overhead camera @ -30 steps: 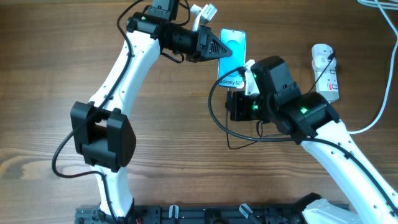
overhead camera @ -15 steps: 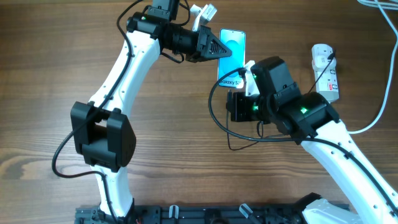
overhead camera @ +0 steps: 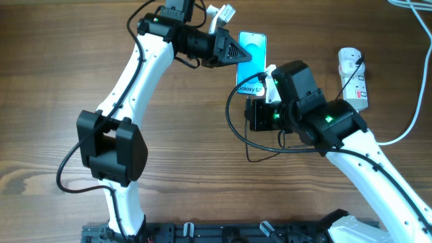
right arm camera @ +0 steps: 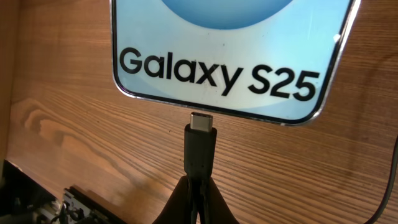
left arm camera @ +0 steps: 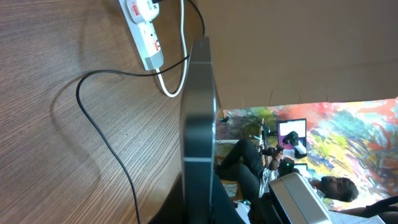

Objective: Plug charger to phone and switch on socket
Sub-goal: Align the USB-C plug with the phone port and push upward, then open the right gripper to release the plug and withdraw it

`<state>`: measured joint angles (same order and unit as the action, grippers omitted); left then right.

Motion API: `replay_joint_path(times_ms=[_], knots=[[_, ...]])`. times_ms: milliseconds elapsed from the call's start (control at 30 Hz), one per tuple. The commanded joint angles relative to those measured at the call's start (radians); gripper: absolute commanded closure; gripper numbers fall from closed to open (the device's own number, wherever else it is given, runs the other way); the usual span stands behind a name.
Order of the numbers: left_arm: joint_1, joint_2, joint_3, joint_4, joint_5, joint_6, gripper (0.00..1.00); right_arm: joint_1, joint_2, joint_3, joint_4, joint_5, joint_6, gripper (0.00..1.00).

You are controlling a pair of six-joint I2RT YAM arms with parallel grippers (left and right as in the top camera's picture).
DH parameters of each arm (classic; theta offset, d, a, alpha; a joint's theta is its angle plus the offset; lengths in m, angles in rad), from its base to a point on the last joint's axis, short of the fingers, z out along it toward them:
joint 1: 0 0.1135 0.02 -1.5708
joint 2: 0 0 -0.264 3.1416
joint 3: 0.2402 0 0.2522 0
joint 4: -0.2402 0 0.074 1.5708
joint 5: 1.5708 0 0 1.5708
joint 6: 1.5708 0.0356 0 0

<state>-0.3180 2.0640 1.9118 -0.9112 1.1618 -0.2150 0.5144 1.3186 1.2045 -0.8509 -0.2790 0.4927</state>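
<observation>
The phone [overhead camera: 252, 54] has a teal screen and a white band reading "Galaxy S25" [right arm camera: 224, 43]. My left gripper [overhead camera: 234, 52] is shut on its left side; the left wrist view shows the phone edge-on [left arm camera: 199, 124] between the jaws. My right gripper [overhead camera: 267, 82] is shut on the charger's black connector [right arm camera: 201, 144]. The silver tip sits right at the phone's bottom edge; I cannot tell whether it touches. The thin black cable [overhead camera: 236, 128] loops over the table. The white socket [overhead camera: 354, 78] lies at the right, with a plug in it; it also shows in the left wrist view [left arm camera: 143, 31].
A thicker white cord [overhead camera: 412, 121] runs from the socket area along the right edge. The wooden table [overhead camera: 54, 101] spreads left of the arms. A black rail [overhead camera: 223, 233] lines the front edge.
</observation>
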Motion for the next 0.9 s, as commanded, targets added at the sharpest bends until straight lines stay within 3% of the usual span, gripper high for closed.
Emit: replay_joint_path(times_ms=[0, 867], knots=[[-0.001, -0.032, 0.020, 0.006, 0.050, 0.003, 0.96, 0.003, 0.011, 0.016, 0.005, 0.019, 0.003, 0.95], [-0.008, -0.032, 0.020, 0.005, 0.050, 0.029, 0.96, 0.003, 0.011, 0.016, 0.021, 0.040, 0.005, 0.96]])
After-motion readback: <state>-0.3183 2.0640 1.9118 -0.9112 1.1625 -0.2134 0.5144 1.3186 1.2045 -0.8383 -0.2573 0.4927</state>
